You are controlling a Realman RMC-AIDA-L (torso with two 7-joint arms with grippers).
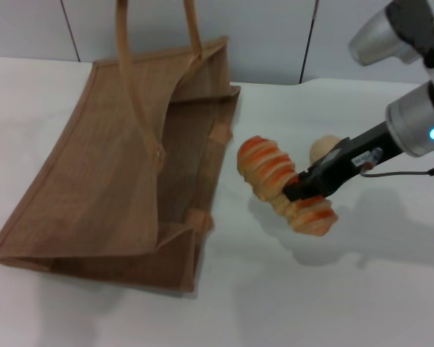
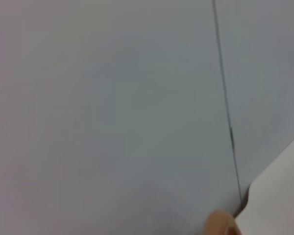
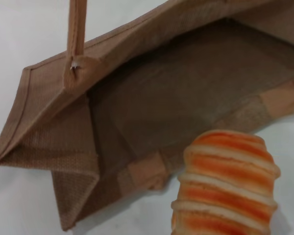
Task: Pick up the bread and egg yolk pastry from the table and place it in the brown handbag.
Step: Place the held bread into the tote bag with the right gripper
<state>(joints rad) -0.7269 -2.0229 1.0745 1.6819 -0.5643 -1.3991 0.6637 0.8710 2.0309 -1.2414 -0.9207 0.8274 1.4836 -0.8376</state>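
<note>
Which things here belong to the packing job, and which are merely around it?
Job:
- bread, gripped by the right gripper beside the bag's mouth
- egg yolk pastry, on the table behind the bread
- brown handbag, lying open

Around it:
- white table
- grey wall panels

White table [image 1: 224,311] under brown handbag [image 1: 116,181] and egg yolk pastry [image 1: 324,148]

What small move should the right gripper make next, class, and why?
Probably carry the bread leftward toward the brown handbag mouth. The right gripper is shut on the bread, lifted beside the open bag; the egg yolk pastry waits behind on the table.
</note>
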